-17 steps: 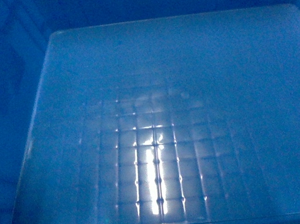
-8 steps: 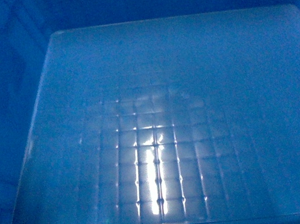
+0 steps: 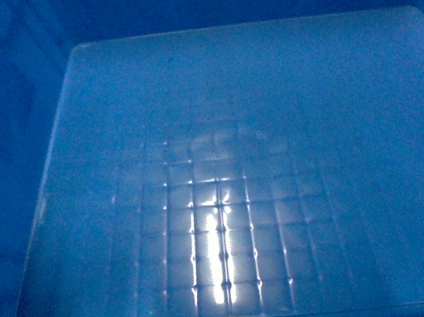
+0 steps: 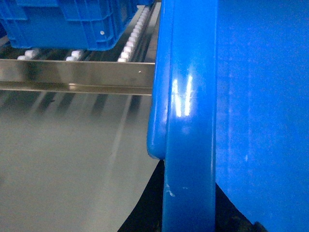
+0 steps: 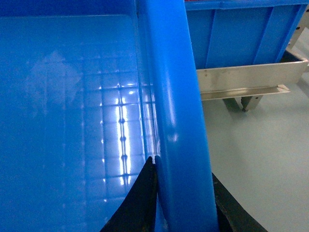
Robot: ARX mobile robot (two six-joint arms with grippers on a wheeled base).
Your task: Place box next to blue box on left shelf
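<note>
Right, from my head camera the box (image 3: 221, 165) fills everything: I am looking straight down into it, at its pale flat floor with a faint grid and a bright streak of glare near the close edge, dark blue walls rising on the left and far sides. Neither of my grippers shows here. Over on my left wrist camera, the box's thick rim (image 4: 188, 125) runs top to bottom right in front of the lens, with a dark bit of my left gripper (image 4: 166, 215) at its foot; the fingers are mostly hidden, so I cannot tell how they stand. Beyond it, far left, the left shelf (image 4: 130, 46) shows its white rollers behind a shiny metal front rail, and the other blue box (image 4: 72, 24) sits on those rollers, well apart from mine. My box's rim overlaps the rail's right end in this view. On my right wrist camera, my right gripper (image 5: 181, 193) is clamped on the box's right rim, one black finger (image 5: 140, 203) inside the wall, one outside. Another blue crate (image 5: 241, 34) sits on a metal rail at far right.
</note>
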